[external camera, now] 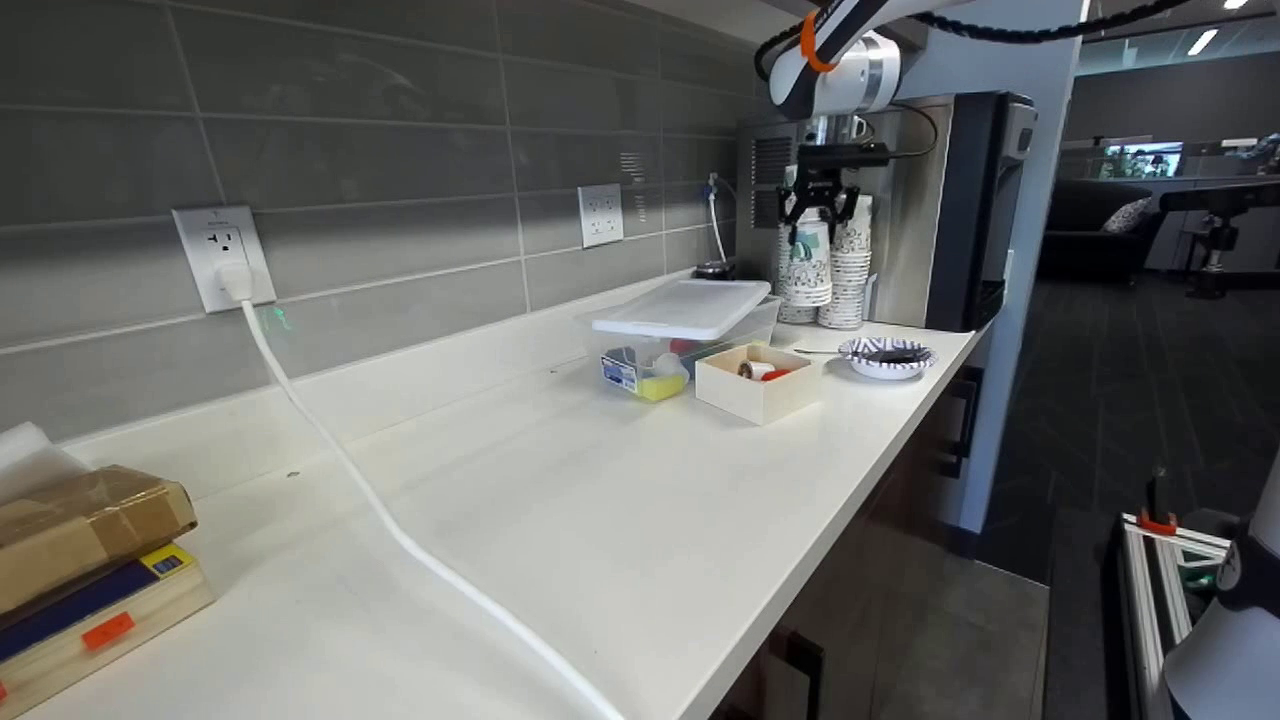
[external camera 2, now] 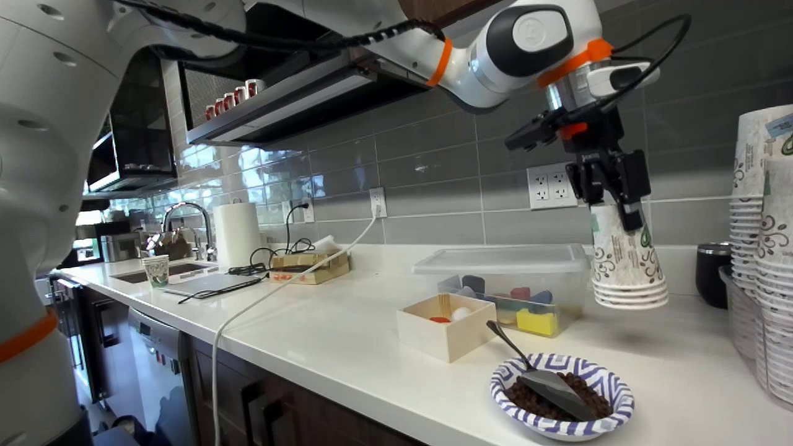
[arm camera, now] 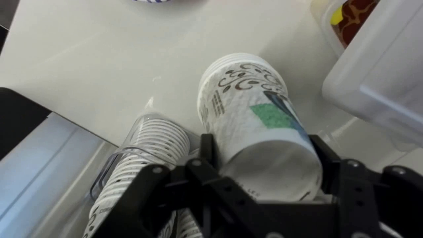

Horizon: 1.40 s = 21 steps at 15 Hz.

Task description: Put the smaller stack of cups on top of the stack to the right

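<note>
Now the gripper (arm camera: pixel 264 147) clamps the short stack (external camera 2: pixel 626 263), rims down, above the counter (external camera 2: pixel 347 322), near the tall stacks (external camera 2: pixel 775 266).

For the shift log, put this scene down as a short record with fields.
Held: short stack of nested white patterned disposable cups, rims down
Gripper: black two-fingered gripper, closed on the stack's upper part
Height: off the white countertop
Tall stacks: two tall columns of nested white patterned cups
Progress: short stack not yet on either column
Bowl: blue-and-white patterned bowl with dark brown pieces and a black utensil
Storage: open pale wooden box beside a lidded clear plastic bin
</note>
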Each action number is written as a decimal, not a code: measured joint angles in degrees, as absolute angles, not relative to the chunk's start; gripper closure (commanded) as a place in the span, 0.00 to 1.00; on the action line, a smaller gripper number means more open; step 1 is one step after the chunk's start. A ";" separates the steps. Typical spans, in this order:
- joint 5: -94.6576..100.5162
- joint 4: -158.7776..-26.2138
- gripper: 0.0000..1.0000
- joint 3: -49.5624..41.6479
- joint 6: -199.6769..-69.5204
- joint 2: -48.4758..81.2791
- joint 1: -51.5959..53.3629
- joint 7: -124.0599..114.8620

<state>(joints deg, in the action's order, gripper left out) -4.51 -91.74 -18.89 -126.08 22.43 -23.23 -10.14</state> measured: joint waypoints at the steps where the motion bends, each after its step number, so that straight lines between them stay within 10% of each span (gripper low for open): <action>1: -3.82 -93.30 0.55 -19.05 -125.58 19.90 -23.07 -10.14; 21: -8.40 -98.89 0.55 -26.27 -124.95 0.01 -26.35 -15.23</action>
<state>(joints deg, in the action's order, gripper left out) -8.40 -98.89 -26.27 -124.95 0.01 -26.35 -15.23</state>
